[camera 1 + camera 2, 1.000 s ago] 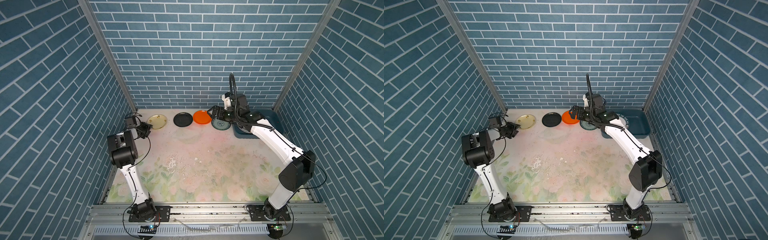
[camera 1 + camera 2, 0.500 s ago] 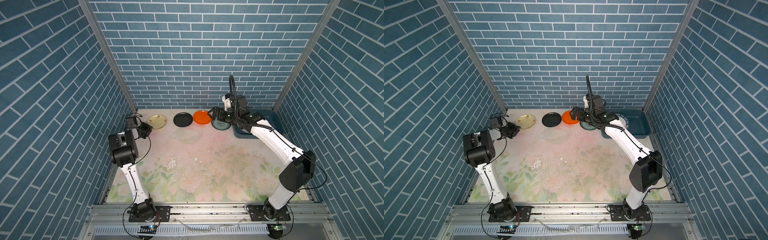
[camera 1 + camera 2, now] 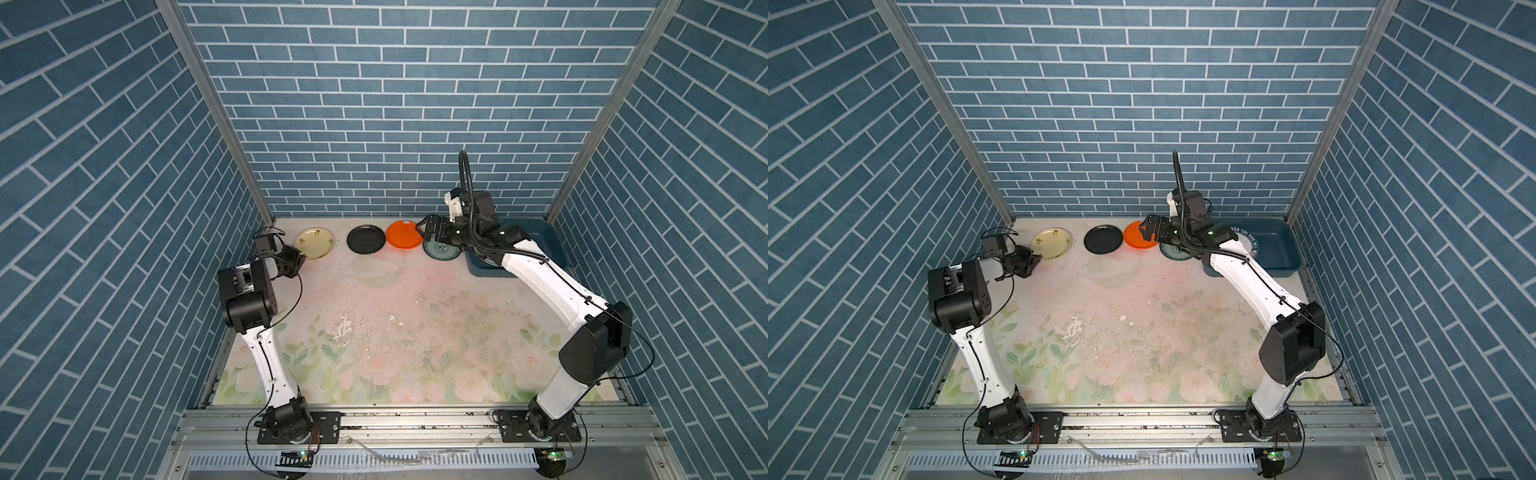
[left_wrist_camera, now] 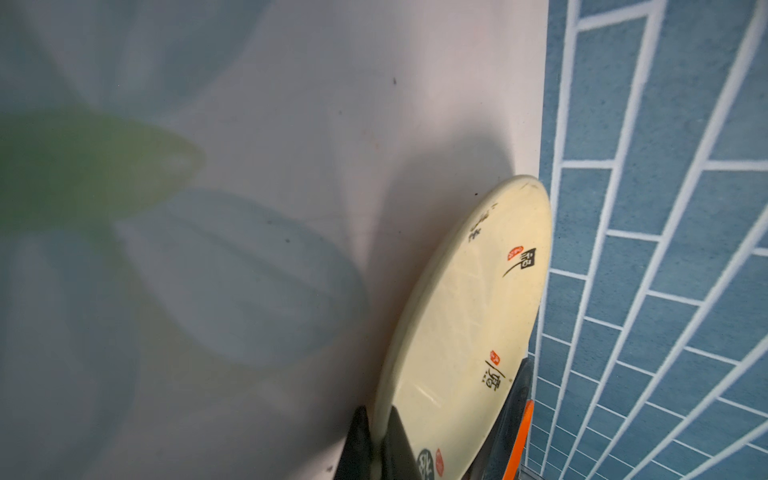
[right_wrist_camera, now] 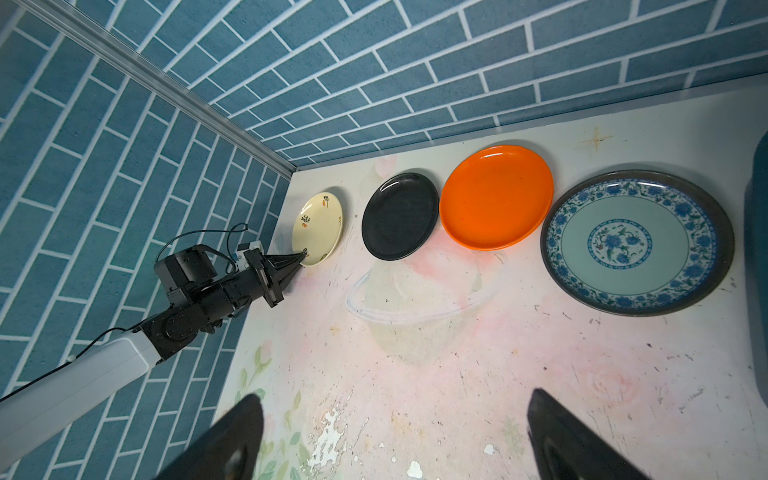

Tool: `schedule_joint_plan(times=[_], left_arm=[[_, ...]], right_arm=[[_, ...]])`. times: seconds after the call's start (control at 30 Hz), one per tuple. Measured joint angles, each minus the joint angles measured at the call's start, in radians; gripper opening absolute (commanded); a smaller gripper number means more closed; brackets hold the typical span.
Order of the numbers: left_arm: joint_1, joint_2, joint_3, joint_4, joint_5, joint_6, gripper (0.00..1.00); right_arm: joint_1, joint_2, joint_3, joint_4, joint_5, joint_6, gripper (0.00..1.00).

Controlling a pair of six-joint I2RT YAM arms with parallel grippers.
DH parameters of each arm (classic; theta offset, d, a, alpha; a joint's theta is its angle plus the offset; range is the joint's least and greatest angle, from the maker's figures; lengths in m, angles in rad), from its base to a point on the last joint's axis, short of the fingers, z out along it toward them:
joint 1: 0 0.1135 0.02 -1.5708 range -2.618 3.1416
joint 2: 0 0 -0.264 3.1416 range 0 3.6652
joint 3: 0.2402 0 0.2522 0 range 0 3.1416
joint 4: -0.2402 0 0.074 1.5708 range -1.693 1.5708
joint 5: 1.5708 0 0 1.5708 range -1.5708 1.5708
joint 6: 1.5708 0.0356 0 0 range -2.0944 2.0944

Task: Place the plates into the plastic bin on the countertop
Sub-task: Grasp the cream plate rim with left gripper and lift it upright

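Four plates in a row along the back wall, seen in a top view.

On the rose-printed cream-pink countertop (image 3: 415, 299), scuffed and chipped white near its middle, lie from left to right a cream-yellow round plate (image 3: 315, 243), a black round plate (image 3: 366, 239), an orange round plate (image 3: 402, 235) and a teal-patterned round plate (image 3: 439, 252). The black and orange plates are touching or nearly so. The left gripper (image 3: 299, 262) is closed on the near-left rim of the cream-yellow round plate. The right gripper (image 3: 425, 232) hangs with jaws spread wide over the gap between the orange and teal-patterned plates. A dark blue-teal plastic bin (image 3: 547, 237) sits in the back right corner, partly hidden behind the right arm. Blue brick-patterned walls (image 3: 395, 104) enclose three sides.
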Motion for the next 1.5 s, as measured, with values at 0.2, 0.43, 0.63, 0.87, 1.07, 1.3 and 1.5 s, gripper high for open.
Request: schedule_joint_plan(times=[0.2, 0.43, 0.63, 0.87, 1.07, 1.3, 1.5], left_arm=[[-0.002, -0.032, -0.050, 0.014, 0.006, -0.006, 0.00], [-0.010, -0.159, -0.177, -0.032, -0.006, -0.012, 0.00], [-0.042, -0.380, -0.275, -0.105, -0.029, -0.016, 0.00], [-0.152, -0.638, -0.286, -0.243, -0.046, -0.004, 0.00], [-0.271, -0.781, -0.284, -0.354, -0.059, -0.037, 0.00], [-0.430, -0.827, -0.174, -0.491, -0.077, -0.052, 0.00], [-0.536, -0.785, -0.039, -0.526, -0.060, -0.050, 0.00]], right_arm=[[-0.001, -0.022, -0.024, 0.003, 0.012, 0.017, 0.99], [-0.040, -0.097, -0.112, 0.008, 0.034, 0.033, 0.99], [-0.106, -0.169, -0.160, 0.008, 0.009, 0.042, 0.98], [-0.169, -0.194, -0.173, 0.016, -0.071, 0.040, 0.97], [-0.216, -0.197, -0.214, 0.035, -0.204, 0.041, 0.97], [-0.234, -0.197, -0.218, 0.040, -0.327, 0.042, 0.93], [-0.234, -0.203, -0.218, 0.061, -0.375, 0.049, 0.90]])
